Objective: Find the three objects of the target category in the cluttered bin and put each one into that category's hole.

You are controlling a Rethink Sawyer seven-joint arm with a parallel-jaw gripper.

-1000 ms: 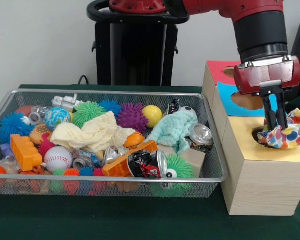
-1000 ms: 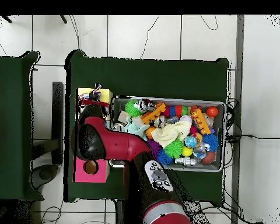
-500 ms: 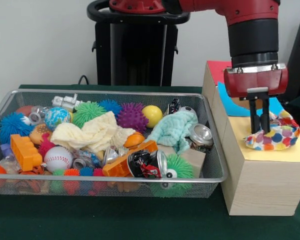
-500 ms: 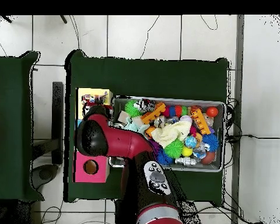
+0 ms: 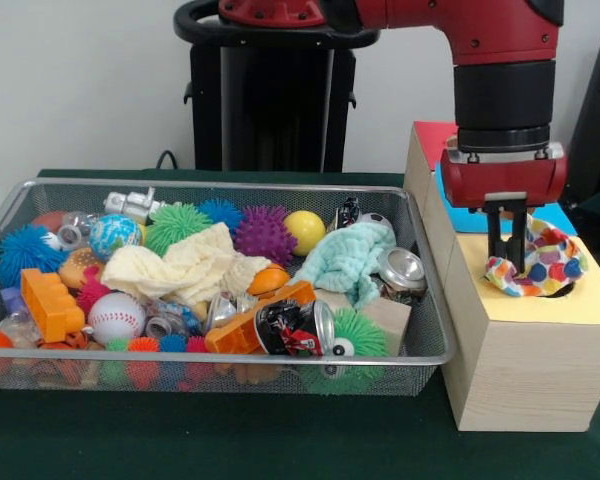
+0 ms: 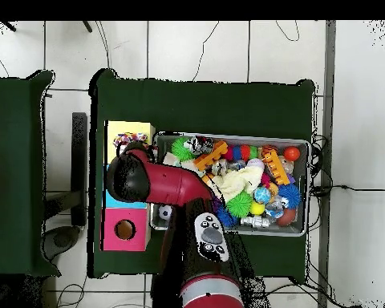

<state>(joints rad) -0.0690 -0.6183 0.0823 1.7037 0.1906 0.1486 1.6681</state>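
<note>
Green desk (image 5: 230, 435), wire bin (image 5: 420, 345) full of toys. Tool (image 5: 508, 255) pinching spotty cloth (image 5: 538, 265) over yellow box top (image 5: 580, 305), right at hole (mostly hidden). Drop step, prob. Next: let go so cloth falls in, then back to bin for more.

You see the gripper (image 5: 507, 243) hanging over the yellow top of the wooden box (image 5: 525, 350), its two dark fingers (image 5: 493, 233) pointing down beside a polka-dot cloth (image 5: 538, 262). The cloth sits bunched on the hole (image 5: 563, 290), touching the fingers; whether they pinch it, you cannot tell. Behind it lie a blue panel (image 5: 470, 218) and a red one (image 5: 439, 140). To the left stands the wire bin (image 5: 210, 366), crammed: a mint cloth (image 5: 347, 256), a cream cloth (image 5: 185, 265), spiky balls, a baseball (image 5: 116, 316), an orange block (image 5: 51, 303) and crushed cans (image 5: 296, 326).
</note>
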